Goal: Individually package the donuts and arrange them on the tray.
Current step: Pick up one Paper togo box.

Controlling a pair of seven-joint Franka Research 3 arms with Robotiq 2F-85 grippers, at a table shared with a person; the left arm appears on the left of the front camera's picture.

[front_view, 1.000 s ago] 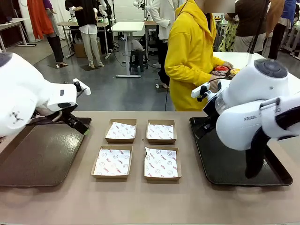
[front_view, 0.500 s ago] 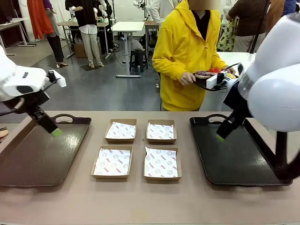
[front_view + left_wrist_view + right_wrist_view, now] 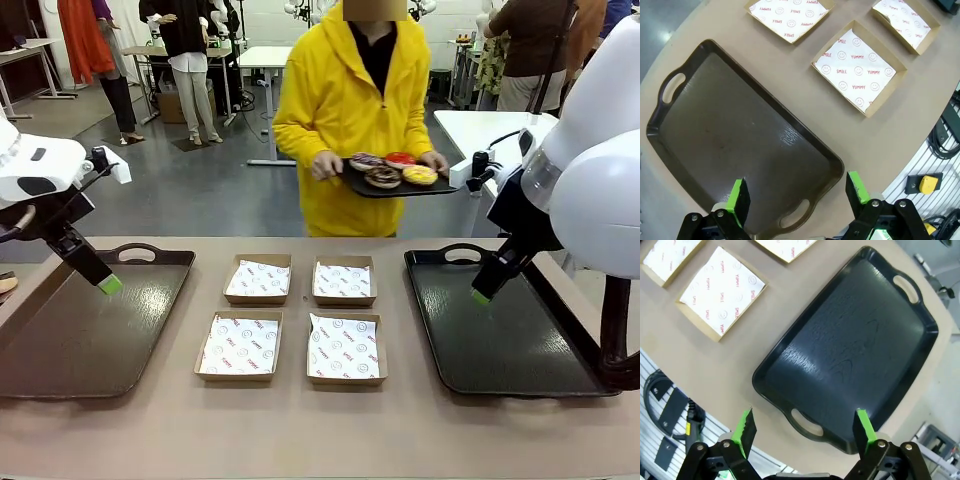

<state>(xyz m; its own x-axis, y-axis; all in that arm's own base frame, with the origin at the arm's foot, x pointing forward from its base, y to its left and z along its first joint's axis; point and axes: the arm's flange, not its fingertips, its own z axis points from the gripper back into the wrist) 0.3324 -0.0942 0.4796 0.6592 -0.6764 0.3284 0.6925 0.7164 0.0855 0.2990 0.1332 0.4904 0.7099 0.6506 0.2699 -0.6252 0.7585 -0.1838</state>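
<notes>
Front view: packaging unstarted; person [image 3: 350,110] holds donuts [image 3: 392,170]; left tool [image 3: 797,192], right tool [image 3: 803,425] spread, empty; next needs donut in box [image 3: 258,278].

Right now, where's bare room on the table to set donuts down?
Both trays are bare: brown tray left of the boxes, black tray right of them. The near-edge table strip is bare. Crowded: the middle, four boxes with narrow gaps. The left gripper hangs over the brown tray, right gripper over the black.

Can make out toppings on the donuts [image 3: 383,177], though small. Also losing a corner of the left tray [image 3: 90,330] offscreen.
</notes>
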